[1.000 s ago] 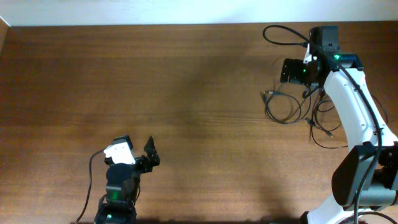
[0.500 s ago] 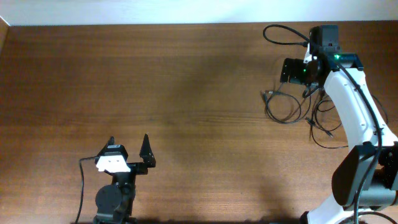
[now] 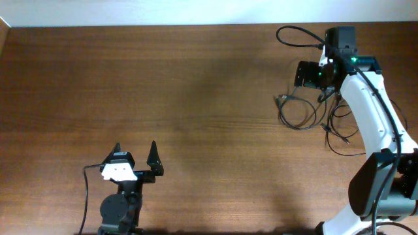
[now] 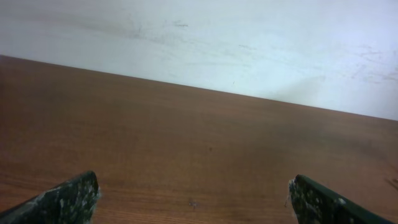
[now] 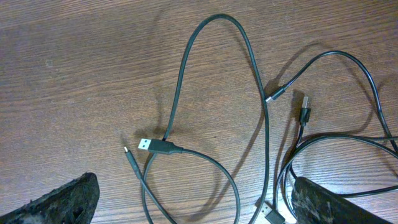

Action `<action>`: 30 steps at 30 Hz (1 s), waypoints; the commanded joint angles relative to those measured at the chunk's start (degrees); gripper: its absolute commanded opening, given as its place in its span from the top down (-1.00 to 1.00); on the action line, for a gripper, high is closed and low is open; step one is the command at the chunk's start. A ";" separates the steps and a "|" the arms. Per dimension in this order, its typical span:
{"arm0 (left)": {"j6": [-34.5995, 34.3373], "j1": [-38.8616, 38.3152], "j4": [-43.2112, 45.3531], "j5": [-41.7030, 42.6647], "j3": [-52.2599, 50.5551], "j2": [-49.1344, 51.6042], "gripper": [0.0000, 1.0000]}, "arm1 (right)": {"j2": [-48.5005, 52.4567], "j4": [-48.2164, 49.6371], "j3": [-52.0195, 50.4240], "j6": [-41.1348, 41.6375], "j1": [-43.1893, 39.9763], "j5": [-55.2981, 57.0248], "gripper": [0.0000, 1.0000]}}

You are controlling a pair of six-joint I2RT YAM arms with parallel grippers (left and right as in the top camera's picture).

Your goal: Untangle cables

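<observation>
The cables lie as loose thin black loops on the wooden table at the right, with more strands partly under the right arm. In the right wrist view one cable forms a tall loop ending in a USB plug, and other cords with small plug ends curve at the right. My right gripper hovers well above them, open, nothing between its fingers. My left gripper is far away at the lower left, open over bare wood.
A thick black arm cable arcs off the right arm near the table's far edge. A white wall rises behind the table. The right arm's white links cover part of the cables' right side.
The left arm swung from pointing up-right to pointing straight toward the far edge, shifting slightly left, then held still. The right arm and the cables have not moved.
</observation>
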 commanded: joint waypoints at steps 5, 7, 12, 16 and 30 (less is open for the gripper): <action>1.16 0.44 -0.44 0.61 -0.09 -0.55 -0.98 | -7.98 0.17 -0.55 -0.02 0.26 -0.09 -0.97; 1.16 0.44 -0.44 0.61 -0.09 -0.55 -0.98 | -13.64 0.17 -0.55 -0.02 0.26 -0.09 -0.97; 1.16 0.44 -0.44 0.61 -0.09 -0.55 -0.98 | -32.61 0.15 -0.55 -0.02 0.26 -0.09 -0.97; 1.16 0.44 -0.44 0.61 -0.09 -0.55 -0.98 | -42.60 0.15 -0.55 -0.02 0.26 -0.07 -0.97; 1.16 0.44 -0.44 0.61 -0.09 -0.55 -0.98 | -59.98 -14.84 -0.57 -0.02 0.17 -0.04 -0.98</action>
